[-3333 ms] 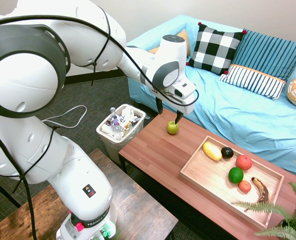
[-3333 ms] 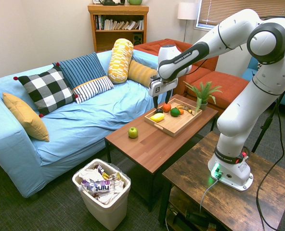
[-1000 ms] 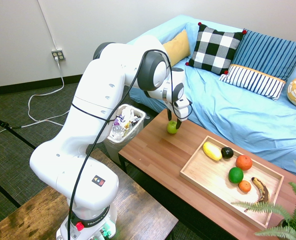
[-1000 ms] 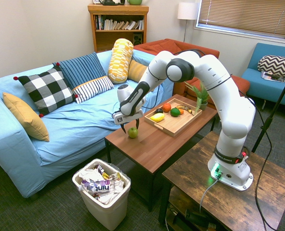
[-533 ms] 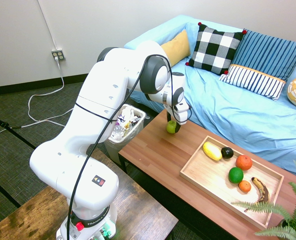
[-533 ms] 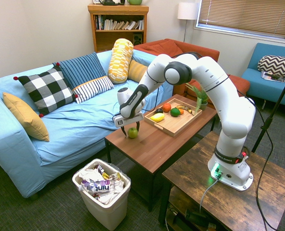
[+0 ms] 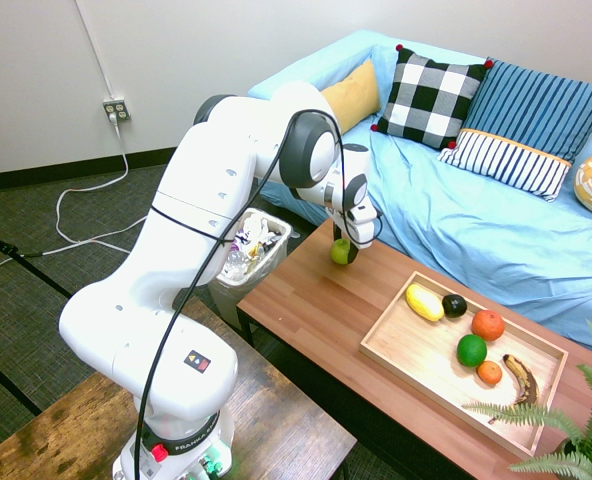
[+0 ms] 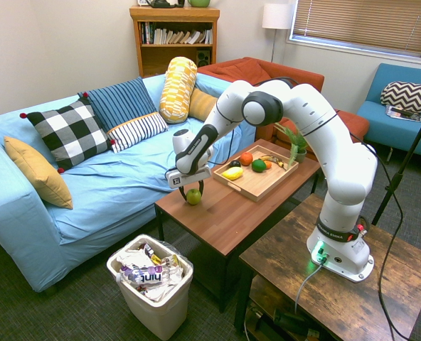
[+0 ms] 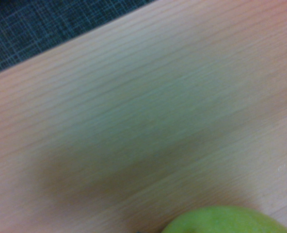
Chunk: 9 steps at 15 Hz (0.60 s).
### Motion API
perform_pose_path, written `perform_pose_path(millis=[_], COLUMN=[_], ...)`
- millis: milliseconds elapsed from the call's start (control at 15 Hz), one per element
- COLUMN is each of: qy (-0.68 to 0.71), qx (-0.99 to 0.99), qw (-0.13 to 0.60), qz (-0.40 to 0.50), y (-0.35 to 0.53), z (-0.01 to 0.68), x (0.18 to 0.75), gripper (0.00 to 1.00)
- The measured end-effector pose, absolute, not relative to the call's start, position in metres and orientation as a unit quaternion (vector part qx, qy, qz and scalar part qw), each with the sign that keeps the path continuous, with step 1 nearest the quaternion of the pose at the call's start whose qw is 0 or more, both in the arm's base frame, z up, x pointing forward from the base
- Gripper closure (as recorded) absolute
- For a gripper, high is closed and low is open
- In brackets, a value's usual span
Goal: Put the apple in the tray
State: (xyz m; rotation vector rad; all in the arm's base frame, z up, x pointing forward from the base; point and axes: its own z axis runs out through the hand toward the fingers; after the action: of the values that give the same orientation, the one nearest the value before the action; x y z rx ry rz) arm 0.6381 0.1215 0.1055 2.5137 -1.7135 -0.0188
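Note:
The yellow-green apple (image 7: 340,252) (image 8: 193,197) sits at the sofa-side corner of the brown coffee table (image 7: 311,310), by the end near the waste basket. My gripper (image 7: 343,250) (image 8: 193,193) reaches down over it, its dark fingers pressed on either side of the fruit, shut on the apple. The top of the apple (image 9: 226,221) shows in the wrist view, below blurred wood grain. The light-wood tray (image 7: 416,345) (image 8: 257,186) lies on the other half of the same table, well apart from the gripper.
The tray holds a yellow fruit (image 7: 424,301), a dark one, a green one (image 7: 471,349), two red-orange ones and a banana. A white waste basket (image 7: 244,245) stands off the table's end. A blue sofa (image 7: 496,225) runs behind; a potted plant (image 7: 571,440) is at the tray's far end.
The gripper came down around the apple and its fingers closed in on it. The apple shifted slightly toward the table's end.

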Motion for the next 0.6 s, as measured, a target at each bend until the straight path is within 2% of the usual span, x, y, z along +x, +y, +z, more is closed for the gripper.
perform_pose_path(millis=[333, 600], qy=[-0.587, -0.624], qx=[0.808, 0.779], qw=[0.036, 0.048], qz=[0.028, 0.028], y=[0.081, 0.018], z=[0.167, 0.199], x=[0.650, 0.618], gripper=[1.00, 1.00])
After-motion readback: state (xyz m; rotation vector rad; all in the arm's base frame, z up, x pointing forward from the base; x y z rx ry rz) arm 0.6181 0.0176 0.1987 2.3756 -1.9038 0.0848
